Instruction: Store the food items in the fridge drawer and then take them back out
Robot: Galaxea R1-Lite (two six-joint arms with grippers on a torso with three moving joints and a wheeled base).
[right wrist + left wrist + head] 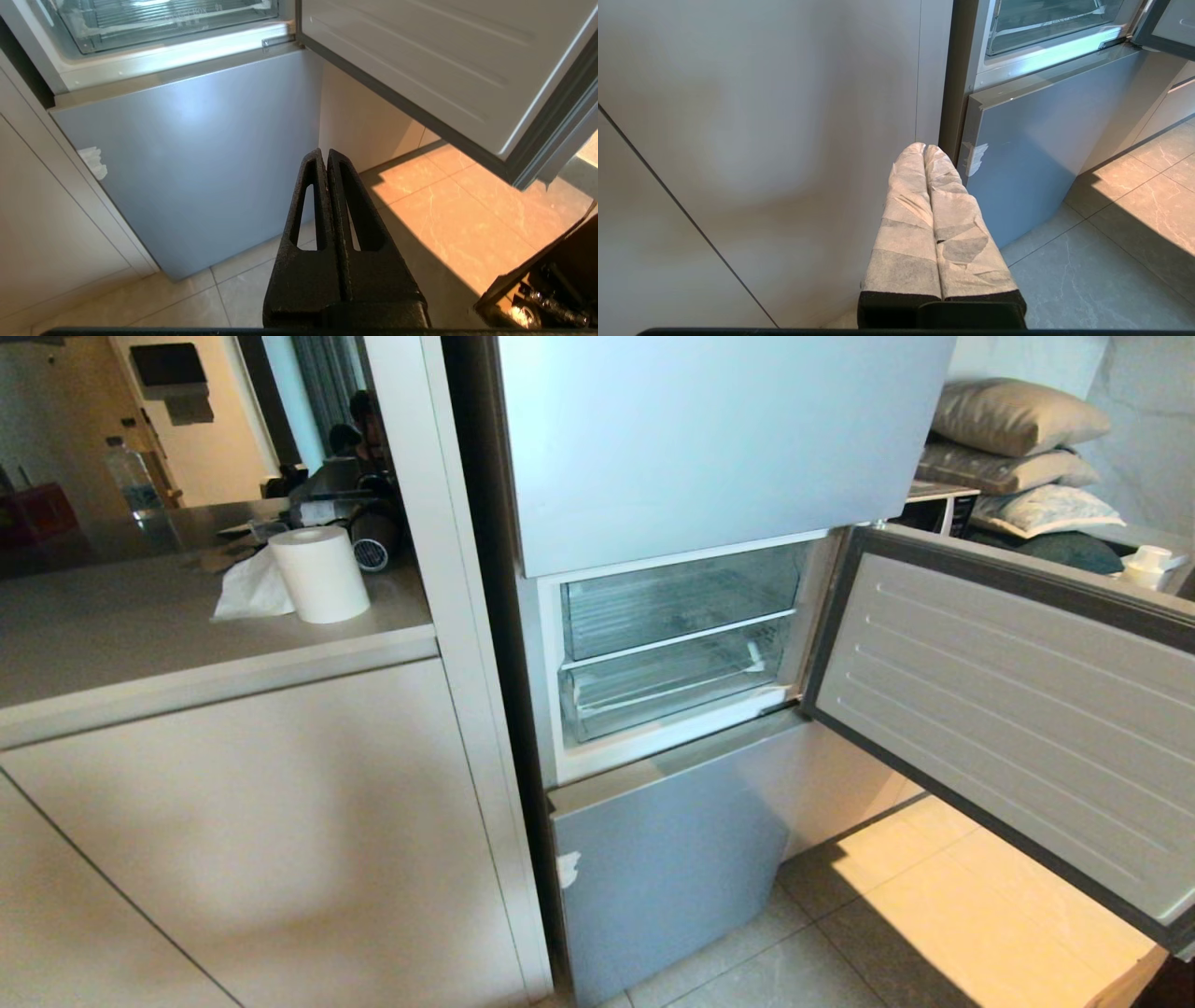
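Both end effectors sit low and idle before the fridge, and neither shows from my head camera. From that view I see the middle fridge door (1008, 709) swung wide to the right, its inner face a pale ribbed plastic liner framed by a dark gasket. Inside the open compartment two clear plastic drawers are stacked; the lower, ribbed-floored fridge drawer (672, 691) is pushed in, and I cannot make out any food inside it. A smooth grey worktop (187, 635) to the left carries a white paper roll (320, 574) with a crumpled tissue (250, 588) touching it.

On the left wrist view, the left end effector (924, 149) has its two long fingers wrapped in creased white tape, pressed together and holding nothing, pointing at the seam between the matt cabinet panel (761, 140) and the satin grey lower fridge door (1041, 149).

On the right wrist view, the right end effector (325, 156) is bare black, rough-cast, with slotted fingers pressed together and empty, hanging above the glossy marbled floor tiles (444, 210) beneath the open door.
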